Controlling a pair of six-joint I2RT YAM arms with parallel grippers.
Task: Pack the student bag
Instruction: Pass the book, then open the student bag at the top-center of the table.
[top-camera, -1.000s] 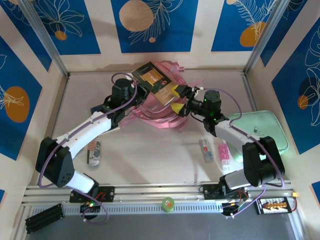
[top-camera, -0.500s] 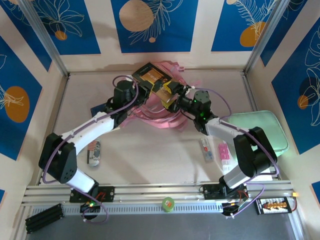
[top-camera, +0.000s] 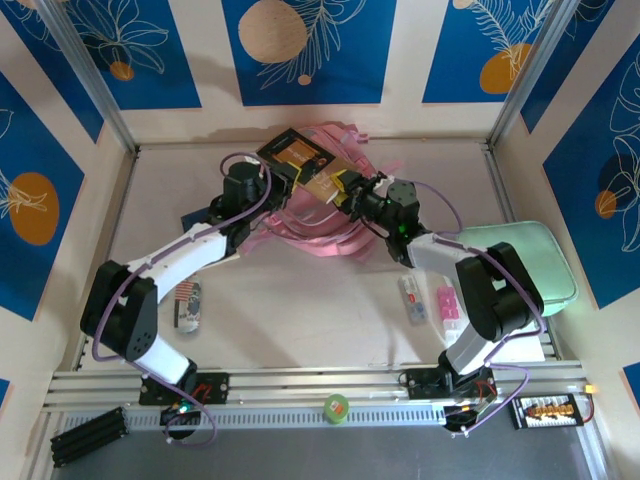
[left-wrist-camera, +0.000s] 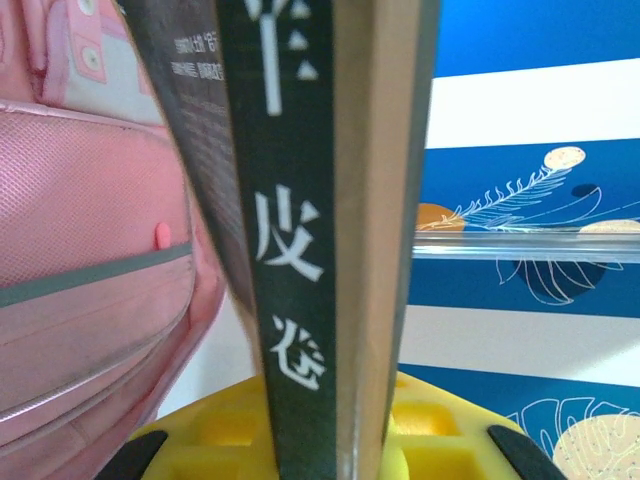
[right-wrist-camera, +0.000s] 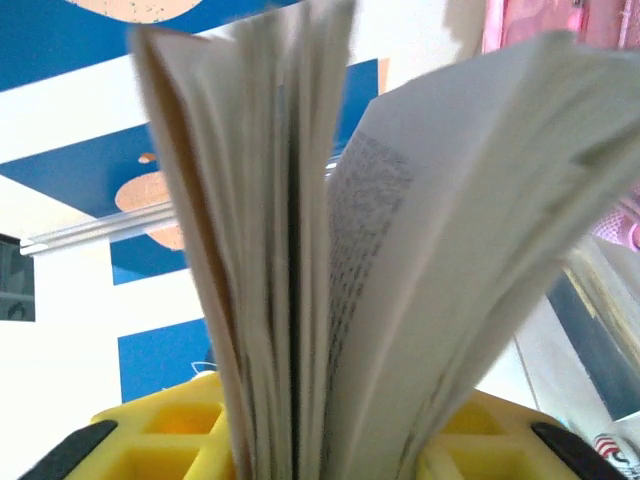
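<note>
1. Slumping at the far middle of the table (top-camera: 300, 290), the student bag (top-camera: 318, 232) lies with its pink straps spilling toward the arms.
2. Over it hangs the book (top-camera: 300, 160), tilted and covering the bag's upper part from above.
3. The left gripper (top-camera: 281, 178) is clamped on the book's spine end. The dark spine with white characters stands right between its yellow fingers.
4. Big change: the right gripper (top-camera: 349, 192) stood wide apart off the book's corner a second ago. Now it has swung in and pinched the page edges, with the leaves fanning out between its fingers.
5. The right arm's elbow has drawn in leftward too, and the book has barely shifted.
6. Well off to the right lies a mint-green case (top-camera: 525, 262). Nearer are a white pack (top-camera: 411, 299) and a pink pack (top-camera: 447, 305). A striped flat object (top-camera: 188, 305) lies beside the left arm.
</note>
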